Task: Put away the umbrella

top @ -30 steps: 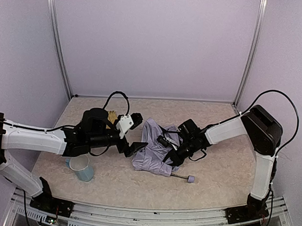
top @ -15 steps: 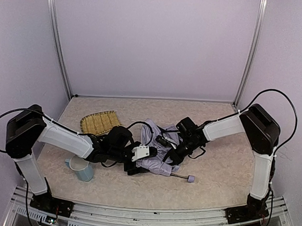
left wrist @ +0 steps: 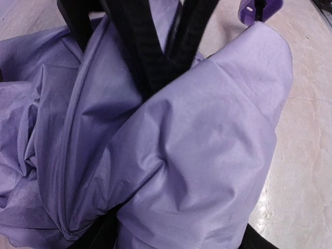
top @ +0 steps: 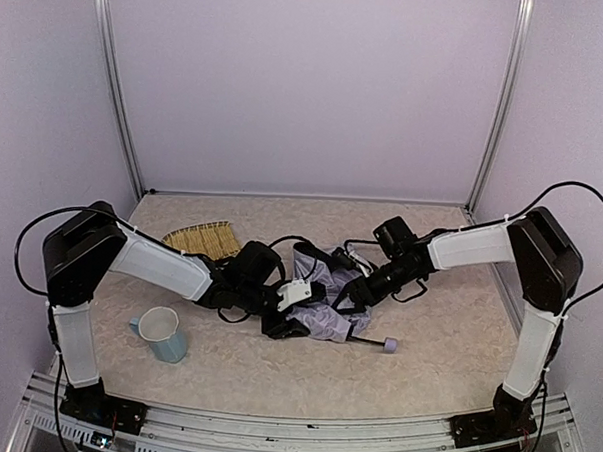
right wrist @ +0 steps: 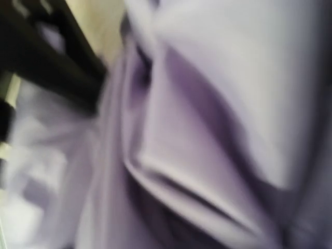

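Note:
The umbrella (top: 323, 305) lies crumpled mid-table, pale lavender fabric with black ribs showing, its thin shaft ending in a small knob (top: 389, 343) at the lower right. My left gripper (top: 286, 315) presses into the umbrella's left side. In the left wrist view its dark fingers stand apart at the bottom corners with a bulge of umbrella fabric (left wrist: 207, 145) between them, and my right gripper's black fingers show above. My right gripper (top: 362, 292) is over the umbrella's right side. The right wrist view is blurred and filled with folds of the fabric (right wrist: 207, 129); its fingers are hidden.
A light blue mug (top: 162, 333) stands at the front left, near the left arm. A woven bamboo tray (top: 201, 240) lies behind that arm at the back left. Purple walls with metal posts enclose the table (top: 446, 352).
My left gripper swung down from the left into the umbrella's left edge and narrowed. The right gripper moved up and right along the fabric, and the umbrella's knob shifted slightly right.

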### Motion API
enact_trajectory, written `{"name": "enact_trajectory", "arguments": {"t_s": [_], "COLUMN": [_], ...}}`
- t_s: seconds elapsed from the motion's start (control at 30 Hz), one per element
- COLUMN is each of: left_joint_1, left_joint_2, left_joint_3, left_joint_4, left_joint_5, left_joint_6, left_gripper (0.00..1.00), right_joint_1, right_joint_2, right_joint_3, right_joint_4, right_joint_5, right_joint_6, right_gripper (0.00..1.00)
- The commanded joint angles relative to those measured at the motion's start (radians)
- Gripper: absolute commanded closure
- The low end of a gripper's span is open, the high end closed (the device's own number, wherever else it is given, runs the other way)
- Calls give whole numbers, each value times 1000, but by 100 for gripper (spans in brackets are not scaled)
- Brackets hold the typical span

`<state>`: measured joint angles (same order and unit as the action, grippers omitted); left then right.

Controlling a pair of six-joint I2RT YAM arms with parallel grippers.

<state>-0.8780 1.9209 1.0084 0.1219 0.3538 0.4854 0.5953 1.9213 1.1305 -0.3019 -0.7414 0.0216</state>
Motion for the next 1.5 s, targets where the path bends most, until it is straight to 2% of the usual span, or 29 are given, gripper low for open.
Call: {"name": "enact_trajectory", "arguments": {"t_s": [0.0, 0.03, 0.07, 0.1, 0.2, 0.27, 0.4, 0.5, 0.57, 0.63, 0.73, 0.83, 1.03, 1.13, 1.23, 1.37, 1.47], "left_joint_1": [4, 7, 8, 8, 1, -9, -30, -35, -36, -36, -29, -19, 5, 17, 30, 34, 41], "left_joint_2": [117, 127, 134, 138, 149, 157, 164, 165, 166, 169, 193, 229, 242, 253, 281, 300, 313], "left_joint_3": [24, 33, 35, 36, 44, 53, 67, 71, 77, 88, 125, 190, 217, 240, 274, 297, 313], "left_joint_4": [-196, -200, -201, -199, -199, -204, -208, -202, -208, -228, -288, -368, -427, -462, -506, -543, -584], "left_joint_5": [49, 49, 48, 47, 31, 4, -67, -93, -94, -76, -37, -7, 81, 122, 153, 170, 183], "left_joint_6": [-86, -96, -104, -109, -124, -135, -146, -154, -153, -141, -116, -104, -96, -80, -72, -43, -19], "left_gripper": [41, 42, 43, 44, 46, 47, 48, 45, 45, 45, 48, 51, 54, 54, 54, 54, 55], "right_joint_1": [-19, -21, -23, -24, -26, -26, -26, -23, 12, 106, 281, 370, 380, 380, 379, 362, 342], "right_joint_2": [-161, -198, -239, -283, -407, -477, -595, -657, -681, -689, -691, -647, -581, -539, -466, -356, -277], "right_joint_3": [-25, -43, -67, -93, -171, -210, -298, -337, -329, -289, -284, -332, -443, -472, -470, -462, -421], "right_joint_4": [40, 33, 31, 28, -20, -68, -168, -190, -124, -77, 11, 103, 352, 414, 451, 589, 578], "right_joint_5": [148, 204, 260, 323, 538, 617, 720, 708, 612, 566, 585, 580, 677, 730, 799, 920, 946], "right_joint_6": [89, 109, 138, 164, 240, 302, 401, 431, 339, 179, -133, -389, -678, -798, -884, -982, -1006], "right_gripper": [29, 14, 6, 4, 6, 10, 16, 18, 23, 23, 20, 16, 8, 6, 6, 5, 5]}}
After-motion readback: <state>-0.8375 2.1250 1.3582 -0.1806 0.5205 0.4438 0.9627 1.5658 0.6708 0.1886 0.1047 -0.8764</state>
